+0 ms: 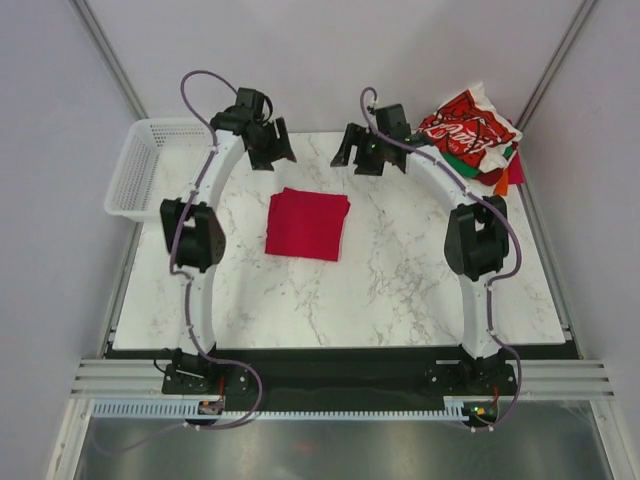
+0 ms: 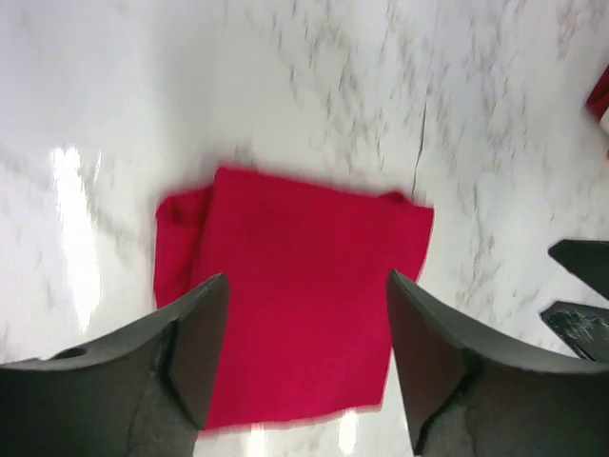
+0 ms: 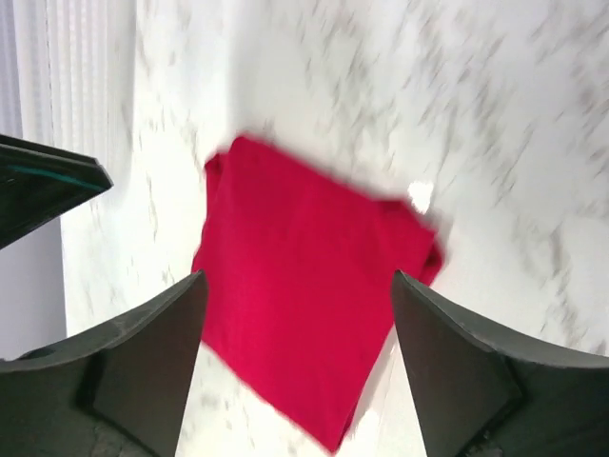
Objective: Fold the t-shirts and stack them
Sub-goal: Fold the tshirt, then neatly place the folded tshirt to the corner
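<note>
Green shirt (image 1: pixel 470 160) mostly under printed red shirt (image 1: pixel 468 128); wrist views blurry.

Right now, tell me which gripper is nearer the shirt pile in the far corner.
Right. The right gripper hangs just beside the shirt pile; the left gripper is farther left.

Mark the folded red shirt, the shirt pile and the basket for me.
folded red shirt (image 1: pixel 307 223), top view, cloth centre.
shirt pile (image 1: pixel 468 130), top view, printed top shirt.
basket (image 1: pixel 125 175), top view, left wall.
</note>
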### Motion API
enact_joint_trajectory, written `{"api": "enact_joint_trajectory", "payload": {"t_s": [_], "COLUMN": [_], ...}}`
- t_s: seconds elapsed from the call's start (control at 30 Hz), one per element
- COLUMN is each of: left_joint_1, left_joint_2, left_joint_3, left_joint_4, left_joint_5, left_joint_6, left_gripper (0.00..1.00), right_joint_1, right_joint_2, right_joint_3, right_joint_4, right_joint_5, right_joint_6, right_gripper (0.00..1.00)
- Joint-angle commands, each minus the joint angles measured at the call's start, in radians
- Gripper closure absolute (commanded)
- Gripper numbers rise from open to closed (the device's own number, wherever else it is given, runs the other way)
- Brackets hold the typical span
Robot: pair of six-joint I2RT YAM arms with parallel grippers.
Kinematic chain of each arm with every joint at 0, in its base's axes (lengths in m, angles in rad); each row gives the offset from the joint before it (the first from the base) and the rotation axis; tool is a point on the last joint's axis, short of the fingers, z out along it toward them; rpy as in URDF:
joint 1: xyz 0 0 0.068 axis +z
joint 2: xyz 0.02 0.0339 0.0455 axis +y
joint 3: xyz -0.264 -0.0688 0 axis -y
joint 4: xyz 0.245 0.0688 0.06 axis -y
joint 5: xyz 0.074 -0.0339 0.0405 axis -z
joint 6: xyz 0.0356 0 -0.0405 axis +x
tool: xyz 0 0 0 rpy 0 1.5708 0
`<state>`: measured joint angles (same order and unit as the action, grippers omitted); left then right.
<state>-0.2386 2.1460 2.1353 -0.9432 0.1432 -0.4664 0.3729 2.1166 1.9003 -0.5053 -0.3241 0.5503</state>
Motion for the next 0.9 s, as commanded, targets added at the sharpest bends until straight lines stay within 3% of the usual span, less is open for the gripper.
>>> {"api": "enact_joint_trajectory", "payload": {"t_s": [0.0, 0.03, 0.1, 0.2, 0.33, 0.53, 0.73, 0.87], "left_joint_1": [0.048, 0.068, 0.079, 0.079, 0.073, 0.071, 0.064, 0.056], "left_joint_2": [0.266, 0.294, 0.243, 0.099, -0.134, -0.529, -0.748, -0.767], "left_joint_3": [0.406, 0.484, 0.436, 0.261, -0.036, -0.449, -0.812, -0.906], "left_joint_4": [-0.181, -0.195, -0.163, -0.125, -0.108, -0.019, 0.162, 0.175], "left_joint_5": [0.199, 0.225, 0.237, 0.177, 0.113, 0.021, -0.068, -0.14], "left_joint_6": [0.086, 0.074, 0.057, 0.061, 0.094, 0.17, 0.118, 0.11], "left_gripper": [0.24, 0.14, 0.13, 0.14, 0.18, 0.18, 0.19, 0.21], "right_joint_1": [-0.072, -0.075, -0.072, -0.068, -0.069, -0.069, -0.066, -0.065], "right_joint_2": [0.106, 0.099, 0.053, -0.025, -0.116, -0.168, -0.063, 0.02], "right_joint_3": [0.221, 0.245, 0.232, 0.123, -0.196, -0.542, -0.541, -0.504], "right_joint_4": [-0.119, -0.118, -0.086, -0.036, 0.079, 0.307, 0.424, 0.45], "right_joint_5": [0.02, 0.026, 0.025, -0.009, -0.142, -0.218, -0.198, -0.178], "right_joint_6": [0.043, 0.052, 0.051, 0.02, -0.012, 0.069, 0.14, 0.174], "right_gripper": [0.13, 0.11, 0.08, 0.02, 0.02, 0.02, 0.05, 0.09]}}
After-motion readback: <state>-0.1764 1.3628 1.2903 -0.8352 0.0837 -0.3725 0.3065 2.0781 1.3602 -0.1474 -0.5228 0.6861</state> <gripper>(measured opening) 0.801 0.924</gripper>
